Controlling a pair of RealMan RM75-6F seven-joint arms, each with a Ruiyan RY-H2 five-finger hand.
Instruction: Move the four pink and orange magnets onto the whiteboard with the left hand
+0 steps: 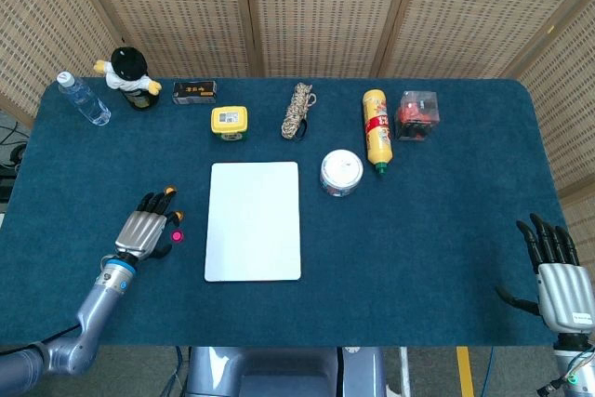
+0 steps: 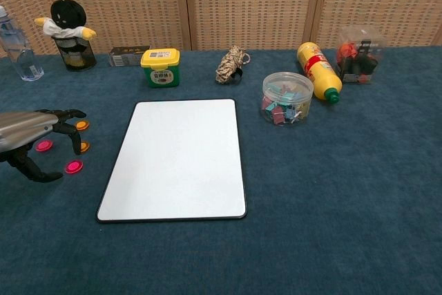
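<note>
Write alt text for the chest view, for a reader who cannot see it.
The robot's left hand hovers, fingers spread, over four pink and orange magnets lying on blue cloth left of an empty whiteboard. Behind stand a jar of clips, a yellow bottle and a rope bundle.

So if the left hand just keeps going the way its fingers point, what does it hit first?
Most likely the far orange magnet: the left hand hovers over the magnet cluster with its fingers right by it. Height above the table is unclear, so it may pass over. The whiteboard lies off to the side.
</note>
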